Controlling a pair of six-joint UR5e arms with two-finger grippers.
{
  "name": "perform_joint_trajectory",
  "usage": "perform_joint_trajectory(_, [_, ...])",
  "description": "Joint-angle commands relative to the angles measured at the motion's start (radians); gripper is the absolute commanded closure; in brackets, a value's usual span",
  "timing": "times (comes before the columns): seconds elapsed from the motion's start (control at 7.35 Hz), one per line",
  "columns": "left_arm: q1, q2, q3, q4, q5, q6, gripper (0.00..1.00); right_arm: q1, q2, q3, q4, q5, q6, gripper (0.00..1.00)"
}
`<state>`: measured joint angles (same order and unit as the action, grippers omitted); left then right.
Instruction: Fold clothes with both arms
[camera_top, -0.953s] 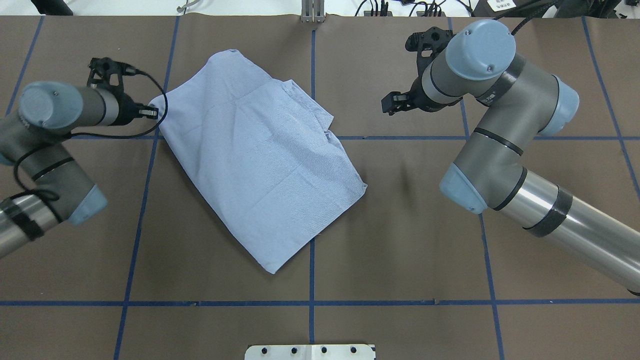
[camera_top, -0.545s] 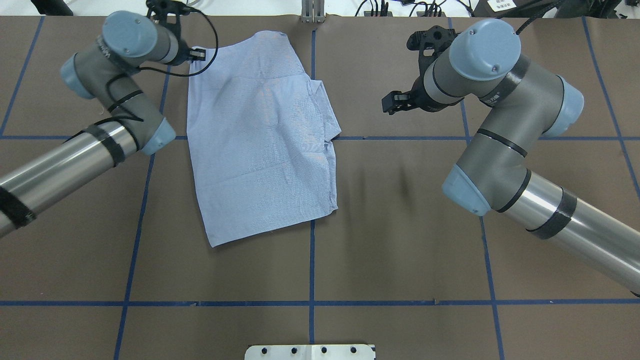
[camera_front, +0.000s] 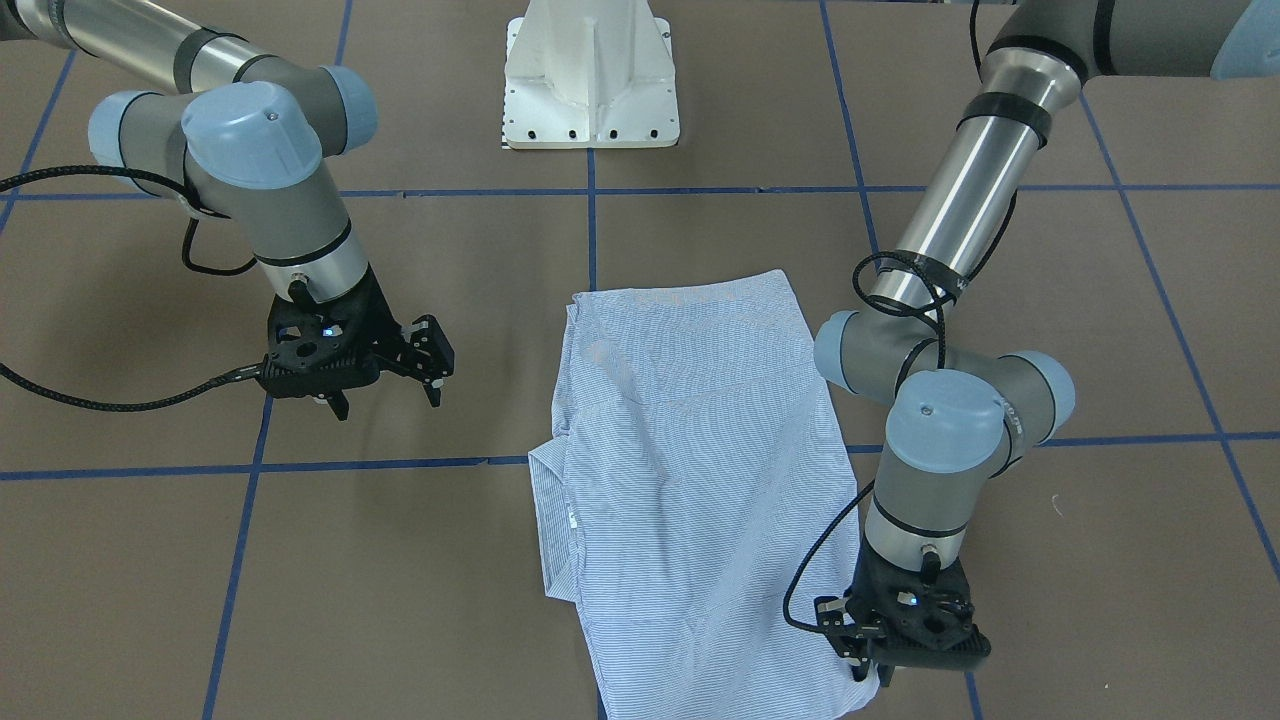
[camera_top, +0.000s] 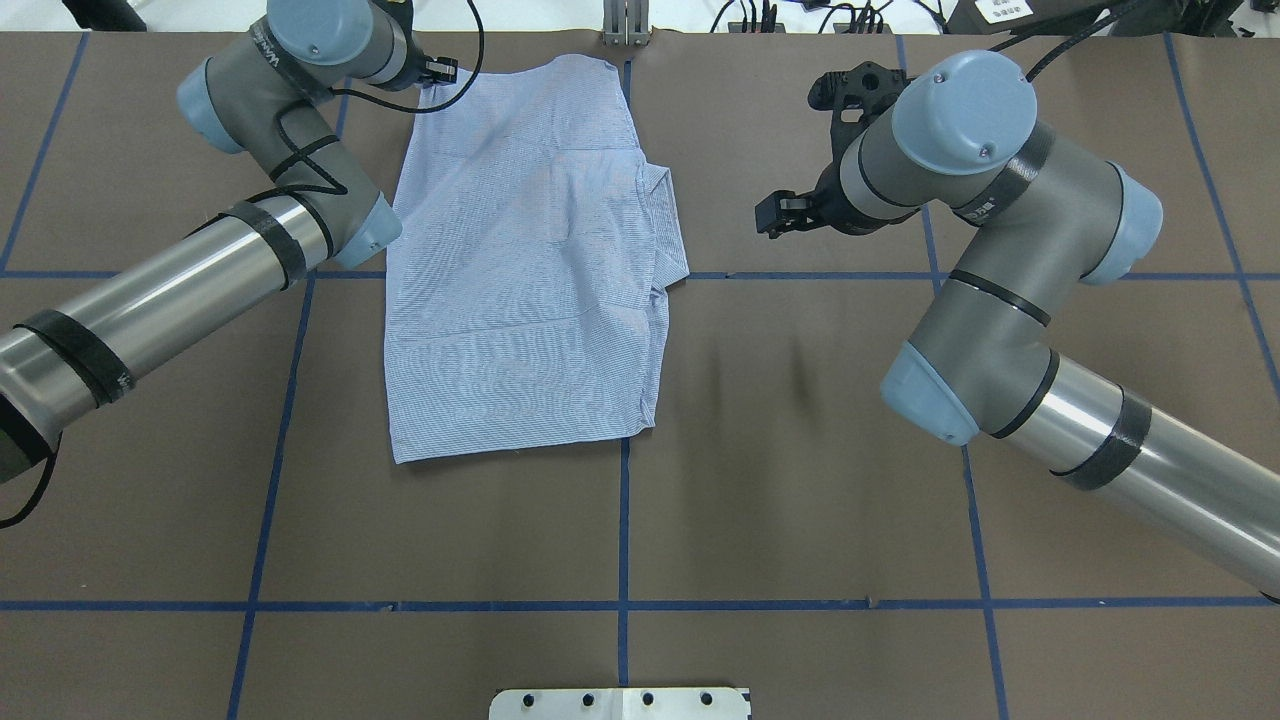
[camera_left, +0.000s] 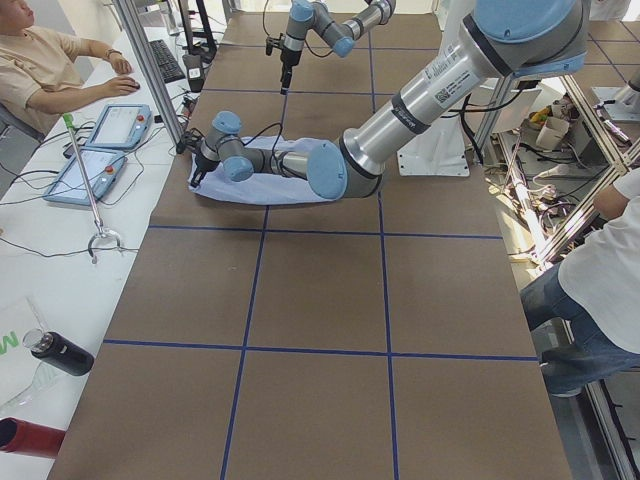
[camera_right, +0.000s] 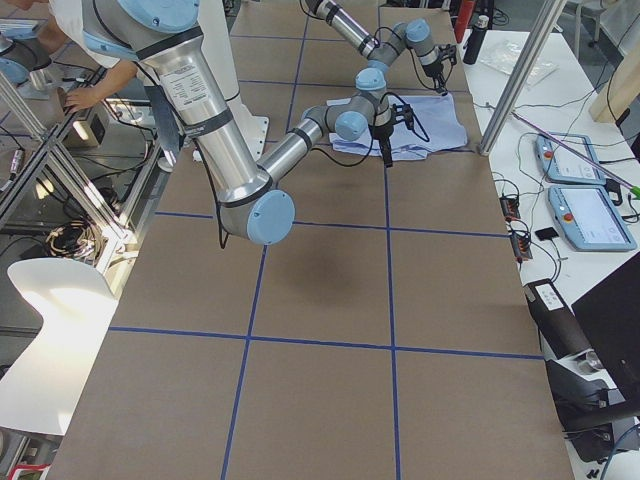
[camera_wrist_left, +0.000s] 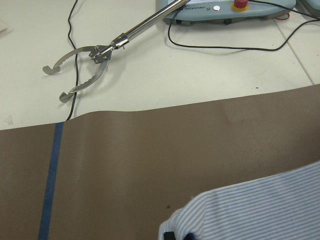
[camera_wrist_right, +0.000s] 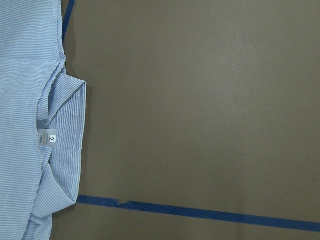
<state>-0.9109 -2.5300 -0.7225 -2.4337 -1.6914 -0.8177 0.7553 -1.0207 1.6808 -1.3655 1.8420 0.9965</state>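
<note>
Left gripper pinched narrow on a corner of the shirt, the rest of the cloth spread flat on the table from its fingertips back toward the robot's base. Right gripper spread wide and empty, apart from the shirt, with collar edge and white neck label on the side facing it.

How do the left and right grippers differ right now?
Load: the left gripper pinches a corner of the shirt, while the right gripper holds nothing.
Position: the left gripper is at the shirt's corner by the far edge of the table. The right gripper is over bare table, apart from the cloth on its collar side.
Shared: both are black two-finger grippers with wrist cables.
</note>
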Motion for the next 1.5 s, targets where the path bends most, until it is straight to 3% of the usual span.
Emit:
perform_joint_trajectory(0.0, [-0.04,0.15,-0.306,0.125,-0.211,0.017,0.0,-0.068,0.046,0.002,-0.007,-0.074,0.165,0.0])
perform_joint_trajectory(0.14, [-0.042,0.304,-0.556,0.189,-0.221,0.017,0.0,-0.144,0.088,0.004,-0.016,-0.184,0.344,0.0])
perform_joint_trajectory(0.27, [-0.042,0.412,-0.744,0.229,-0.224,0.015,0.0,-0.227,0.12,0.008,-0.076,-0.295,0.479,0.0])
perform_joint_trajectory(0.41, [-0.037,0.486,-0.866,0.278,-0.225,0.002,0.0,-0.294,0.132,0.043,-0.169,-0.355,0.596,0.01])
perform_joint_trajectory(0.68, [-0.036,0.581,-0.965,0.283,-0.226,-0.001,0.0,-0.368,0.131,0.068,-0.25,-0.362,0.822,0.07])
perform_joint_trajectory(0.95, [-0.033,0.596,-0.971,0.283,-0.226,-0.003,0.0,-0.424,0.139,0.054,-0.25,-0.369,0.968,0.19])
perform_joint_trajectory(1.36, [-0.031,0.6,-0.971,0.283,-0.225,-0.003,0.0,-0.444,0.204,-0.071,-0.244,-0.395,0.975,0.19])
